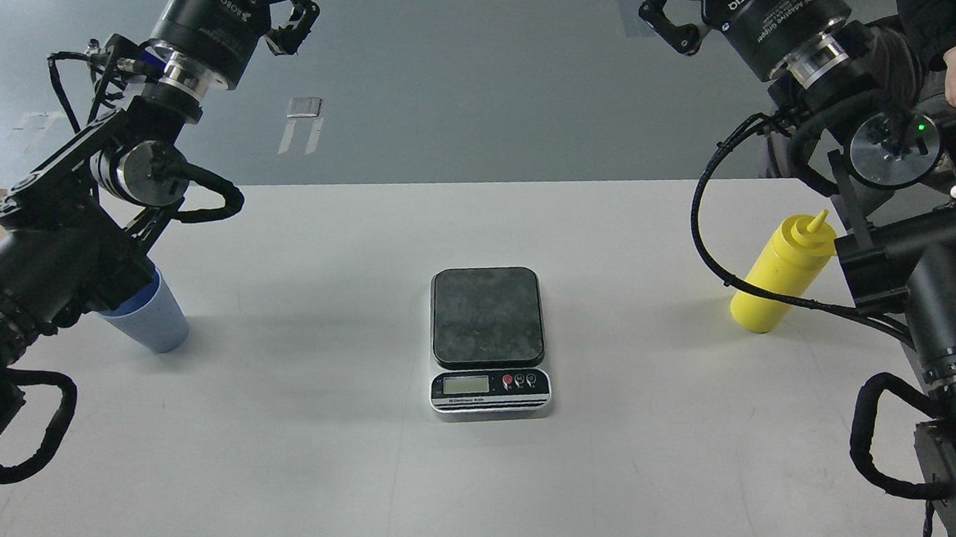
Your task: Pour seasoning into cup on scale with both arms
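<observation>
While both arms are hanging raised at the far corners, nothing is being done yet: left gripper (pixel 291 9) and right gripper (pixel 663 20) gaping empty, cup (pixel 152 321) waiting left, seasoning (pixel 780 276) right, scale (pixel 489 314) sitting bare between.

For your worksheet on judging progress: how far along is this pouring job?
Nothing looks done: the scale's dark square platform is bare. Nothing is in hand: the left gripper and right gripper are raised and open. Left: put the light blue ribbed plastic cup on it, then pour from the yellow plastic squeeze bottle.
</observation>
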`<action>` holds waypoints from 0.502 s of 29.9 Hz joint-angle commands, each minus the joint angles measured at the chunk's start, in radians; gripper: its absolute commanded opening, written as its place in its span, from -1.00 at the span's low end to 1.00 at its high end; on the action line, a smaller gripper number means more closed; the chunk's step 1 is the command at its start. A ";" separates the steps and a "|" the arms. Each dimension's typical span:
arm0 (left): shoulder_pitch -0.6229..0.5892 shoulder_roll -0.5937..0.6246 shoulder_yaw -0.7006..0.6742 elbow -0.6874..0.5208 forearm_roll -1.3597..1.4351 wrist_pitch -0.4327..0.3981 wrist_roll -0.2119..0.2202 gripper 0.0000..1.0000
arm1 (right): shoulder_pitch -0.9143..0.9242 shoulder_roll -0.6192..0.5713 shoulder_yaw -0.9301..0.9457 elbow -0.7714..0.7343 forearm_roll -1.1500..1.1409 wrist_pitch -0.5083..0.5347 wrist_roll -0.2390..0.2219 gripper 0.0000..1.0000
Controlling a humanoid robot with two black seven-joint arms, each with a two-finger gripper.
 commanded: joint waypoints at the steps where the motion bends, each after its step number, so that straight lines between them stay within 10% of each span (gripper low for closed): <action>1: 0.002 0.001 0.001 0.000 0.000 0.000 0.000 0.95 | 0.000 0.002 0.000 0.000 0.001 0.000 0.000 1.00; 15: 0.004 0.005 0.001 0.000 0.000 0.000 0.000 0.96 | 0.000 0.002 -0.001 0.000 0.001 0.000 0.000 1.00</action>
